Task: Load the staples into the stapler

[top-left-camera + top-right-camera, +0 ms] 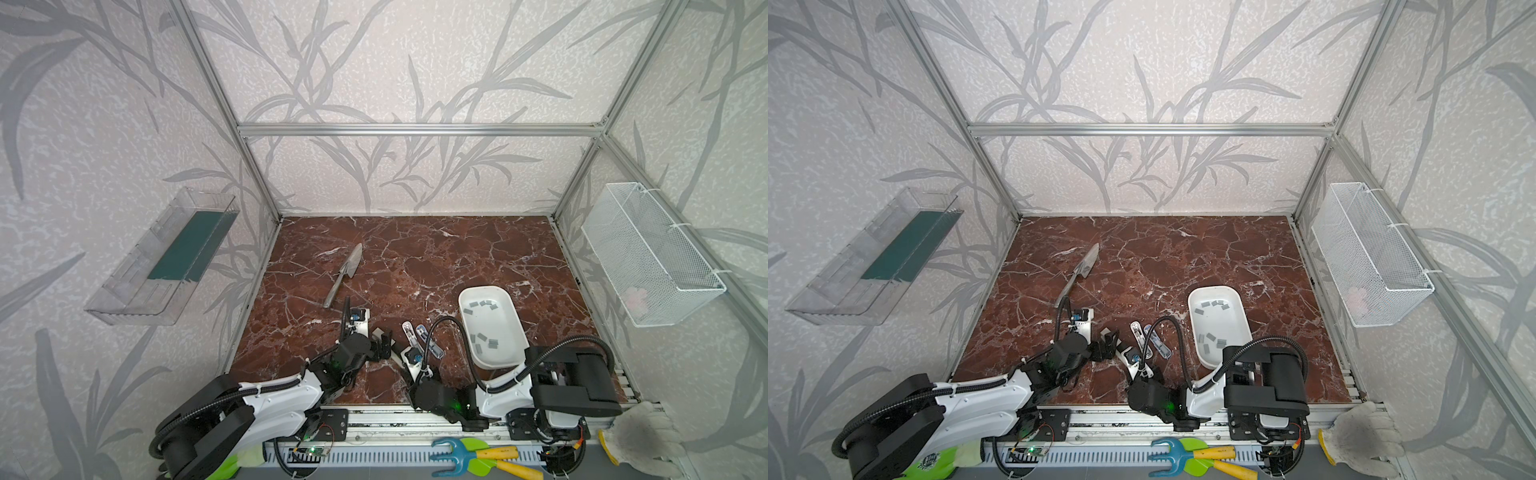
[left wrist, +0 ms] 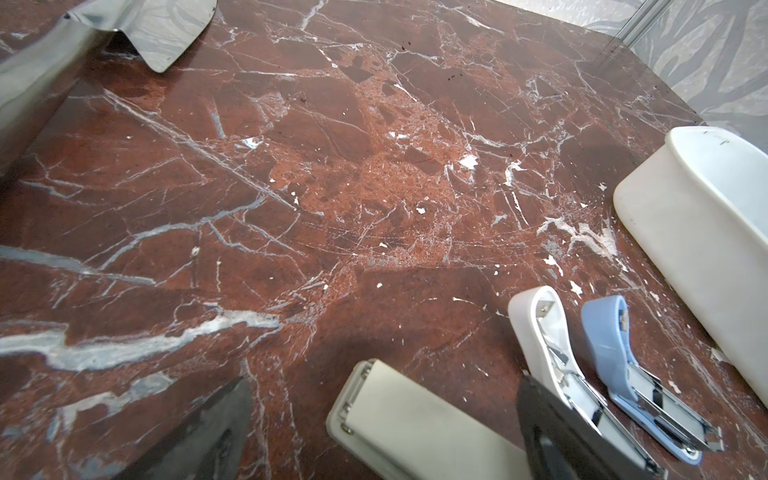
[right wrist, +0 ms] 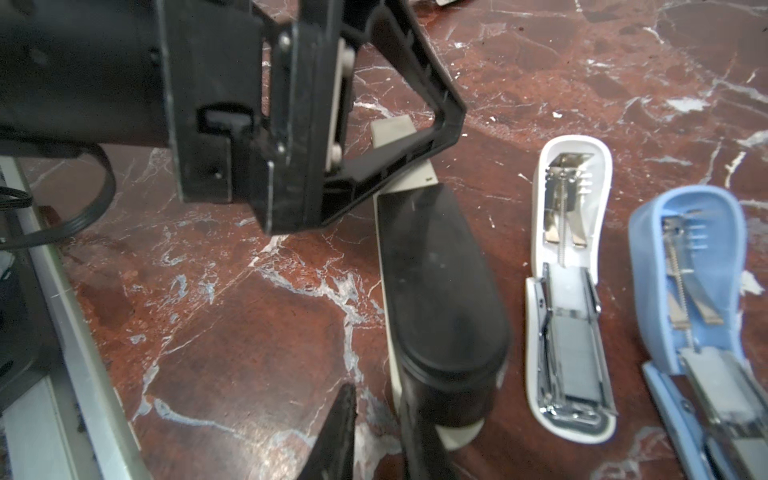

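Several grey staples [image 1: 482,336] in white tray [image 1: 495,324], left claw [image 1: 384,337] spread wide, right claw [image 3: 378,399] grip cannot be told

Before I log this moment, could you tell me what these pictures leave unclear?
Whether the right end effector grips the large black-and-beige stapler: right wrist view, fingers cut off by the edge.
Count of small grey staple strips in the white plastic tray: too small in both top views; right arm hides part.
Pale pink thing in the white mesh basket: both top views, blurred behind the mesh.
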